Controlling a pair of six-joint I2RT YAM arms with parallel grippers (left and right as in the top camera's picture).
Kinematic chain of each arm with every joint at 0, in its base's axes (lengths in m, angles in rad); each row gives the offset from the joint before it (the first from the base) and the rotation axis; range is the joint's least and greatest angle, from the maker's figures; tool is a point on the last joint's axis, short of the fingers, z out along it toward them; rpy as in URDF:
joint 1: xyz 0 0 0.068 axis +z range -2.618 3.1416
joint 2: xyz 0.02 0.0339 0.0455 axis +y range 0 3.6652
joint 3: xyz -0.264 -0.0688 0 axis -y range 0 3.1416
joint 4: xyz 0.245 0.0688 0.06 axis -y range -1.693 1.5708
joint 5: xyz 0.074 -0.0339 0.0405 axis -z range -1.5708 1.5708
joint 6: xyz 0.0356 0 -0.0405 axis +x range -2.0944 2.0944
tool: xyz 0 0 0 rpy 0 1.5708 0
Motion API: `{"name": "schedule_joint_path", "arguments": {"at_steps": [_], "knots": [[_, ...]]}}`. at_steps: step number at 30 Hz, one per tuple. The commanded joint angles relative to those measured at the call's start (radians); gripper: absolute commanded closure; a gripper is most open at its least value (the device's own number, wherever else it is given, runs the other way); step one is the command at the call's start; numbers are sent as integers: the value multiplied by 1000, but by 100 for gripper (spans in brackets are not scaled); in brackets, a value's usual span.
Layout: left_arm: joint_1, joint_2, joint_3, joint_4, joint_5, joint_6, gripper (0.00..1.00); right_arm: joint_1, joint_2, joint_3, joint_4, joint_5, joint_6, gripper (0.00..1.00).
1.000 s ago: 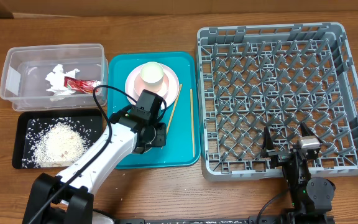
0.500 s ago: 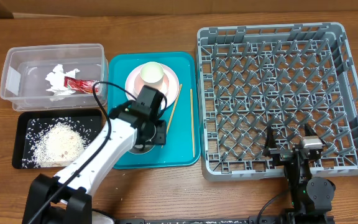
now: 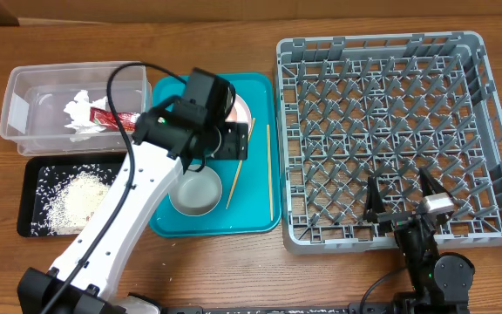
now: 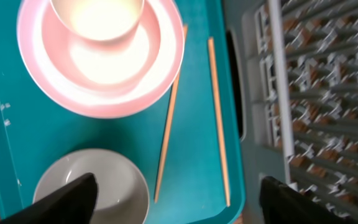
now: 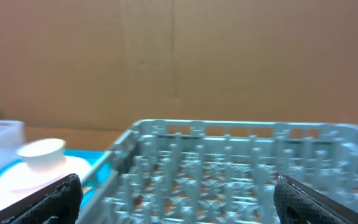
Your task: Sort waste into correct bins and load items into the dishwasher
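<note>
The tissue (image 3: pixel 78 112) and wrapper (image 3: pixel 111 118) are in the clear tub (image 3: pixel 24 83), rice (image 3: pixel 81 199) in the black tray (image 3: pixel 24 196) — trash looks done. The plate (image 4: pixel 157 74), cup (image 4: pixel 98 15), bowl (image 3: pixel 194 190) and chopsticks (image 3: pixel 268 170) sit on the teal tray (image 3: pixel 255 205) — the dish rack (image 3: pixel 377 39) is empty. The left gripper (image 4: pixel 179 205) and right gripper (image 3: pixel 401 199) are spread wide, holding nothing.

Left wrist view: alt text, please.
Teal tray from above: white cup on pink plate, empty pale bowl below, two chopsticks beside them. Left fingers spread wide, holding nothing; grey rack at right.
</note>
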Motion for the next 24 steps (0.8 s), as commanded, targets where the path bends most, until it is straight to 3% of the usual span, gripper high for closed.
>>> {"name": "schedule_joint_path", "arguments": {"at_steps": [1,4,10,16,22,24], "knots": [[29,3,74,-2,-11,15,7,0,-8,11,-10,-86,157,0],[63,3,100,5,-11,12,1,0,4,70,-63,-87,180,0],[177,3,118,65,-11,-23,0,0,157,334,-219,-87,179,0],[329,3,119,110,-9,-84,0,0,529,774,-514,-155,180,0],[527,3,138,113,34,-84,0,9,957,1223,-792,-460,180,0],[607,3,138,105,85,-93,0,17,1078,1324,-803,-598,179,0]]}}
